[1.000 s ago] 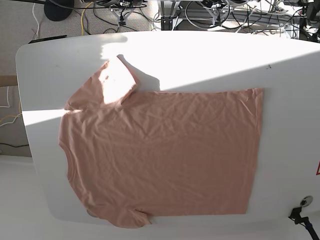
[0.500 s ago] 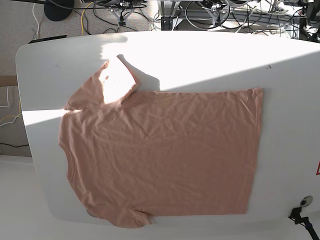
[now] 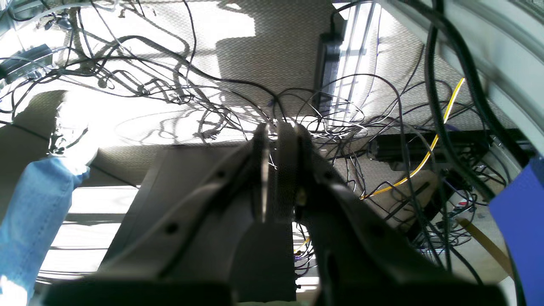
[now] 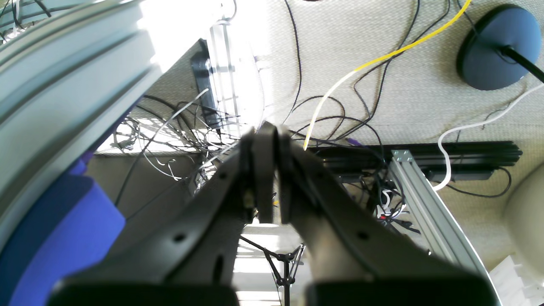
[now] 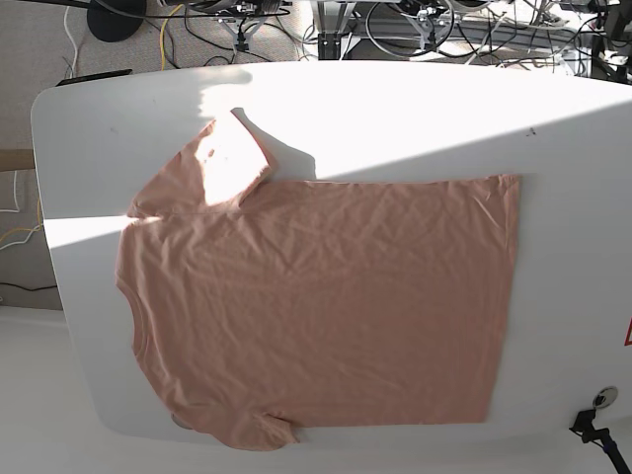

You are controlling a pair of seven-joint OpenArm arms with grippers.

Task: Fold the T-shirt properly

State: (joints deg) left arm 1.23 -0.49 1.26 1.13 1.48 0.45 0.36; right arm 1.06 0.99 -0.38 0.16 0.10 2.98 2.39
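Observation:
The salmon-pink T-shirt (image 5: 316, 296) lies spread flat on the white table (image 5: 415, 118) in the base view, neck at the left, hem at the right, one sleeve pointing to the far left corner and one at the near edge. Both arms show at the top edge of the base view. In the left wrist view my left gripper (image 3: 276, 131) is shut with nothing in it, pointing at the cabled floor. My right gripper (image 4: 265, 129) is likewise shut and empty over the floor in the right wrist view. The T-shirt is out of both wrist views.
Tangled cables (image 3: 170, 85) and a yellow cable (image 4: 361, 68) cover the carpet beyond the table. A round dark stand base (image 4: 499, 46) sits on the floor. Aluminium frame rails (image 4: 429, 212) run beside the right gripper. A blue-jeaned leg (image 3: 29, 212) stands at the left.

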